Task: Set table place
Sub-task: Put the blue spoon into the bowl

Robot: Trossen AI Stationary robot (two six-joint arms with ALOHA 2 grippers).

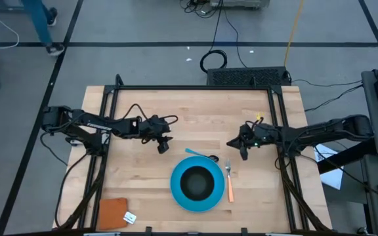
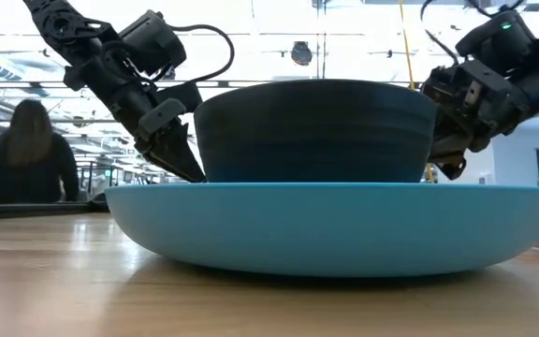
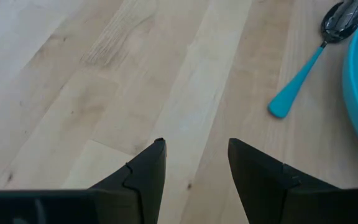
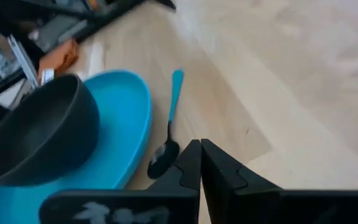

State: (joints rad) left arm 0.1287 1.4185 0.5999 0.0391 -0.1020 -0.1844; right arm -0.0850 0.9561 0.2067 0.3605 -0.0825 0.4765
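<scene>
Four pieces already sit together near the front of the surface [image 1: 143,177]: the plate [image 1: 176,192] with the bowl [image 1: 196,181] inside it, the fork [image 1: 230,182] just beside the plate's right rim, and the spoon [image 1: 201,156] lying aslant just behind the plate. The left claw [image 1: 163,145] hovers over bare wood left of the plate, fingers apart and holding nothing. The right claw [image 1: 243,150] hangs to the right of the spoon, fingers pressed together, also empty. The setting looks nearly finished; what remains, I judge, is clearing both arms without disturbing it. Doing that well means lifting each claw straight up before swinging outward, so no finger clips the spoon's handle or the plate's rim.
</scene>
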